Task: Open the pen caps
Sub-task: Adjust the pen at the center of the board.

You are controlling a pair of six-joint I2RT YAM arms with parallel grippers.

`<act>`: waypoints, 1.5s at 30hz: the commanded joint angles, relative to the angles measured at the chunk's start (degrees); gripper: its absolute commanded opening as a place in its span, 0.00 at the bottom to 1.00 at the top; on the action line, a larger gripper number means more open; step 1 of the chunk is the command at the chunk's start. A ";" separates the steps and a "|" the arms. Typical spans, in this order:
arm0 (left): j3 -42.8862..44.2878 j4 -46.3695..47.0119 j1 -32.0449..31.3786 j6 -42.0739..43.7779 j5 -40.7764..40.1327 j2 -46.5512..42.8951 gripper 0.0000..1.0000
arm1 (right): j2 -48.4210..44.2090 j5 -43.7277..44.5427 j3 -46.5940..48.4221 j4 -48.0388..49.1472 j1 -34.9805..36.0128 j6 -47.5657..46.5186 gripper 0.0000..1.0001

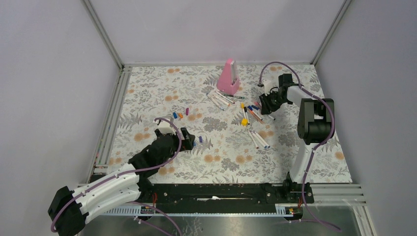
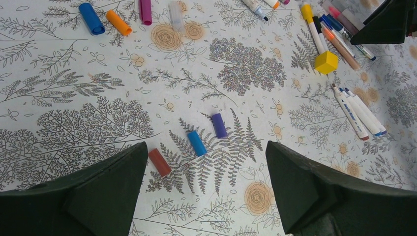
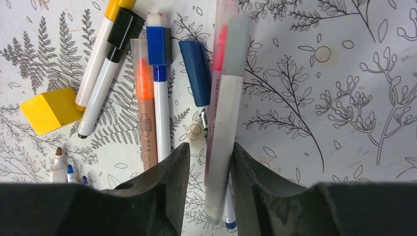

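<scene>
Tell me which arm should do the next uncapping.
Right. The right gripper is parted around a capped pen over the pen pile; the left gripper hangs open over loose caps only.

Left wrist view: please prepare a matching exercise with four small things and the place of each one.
Things: 1 red-brown cap; 2 purple cap; 3 orange cap; 4 yellow block.
Places: A between the large blue cap and the magenta cap; B at the end of a yellow-topped pen; C lower left of the small blue cap; D upper right of the small blue cap.
Pairs: 1-C, 2-D, 3-A, 4-B.
</scene>
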 commanded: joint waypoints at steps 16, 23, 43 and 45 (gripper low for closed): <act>-0.04 1.71 0.47 -0.42 -0.19 -1.69 0.99 | -1.71 -3.29 1.13 -3.28 -1.34 1.24 0.55; 0.30 1.37 0.48 -0.64 -0.01 -1.68 0.99 | -1.36 -3.83 2.13 -3.42 -3.53 2.46 0.59; 1.23 1.12 0.47 -0.68 0.37 -0.21 0.99 | 8.13 -6.89 12.55 -9.33 -5.88 3.05 0.52; 1.27 1.27 0.51 -0.74 0.40 0.09 0.99 | 8.36 -6.65 12.54 -9.36 -5.80 2.73 0.49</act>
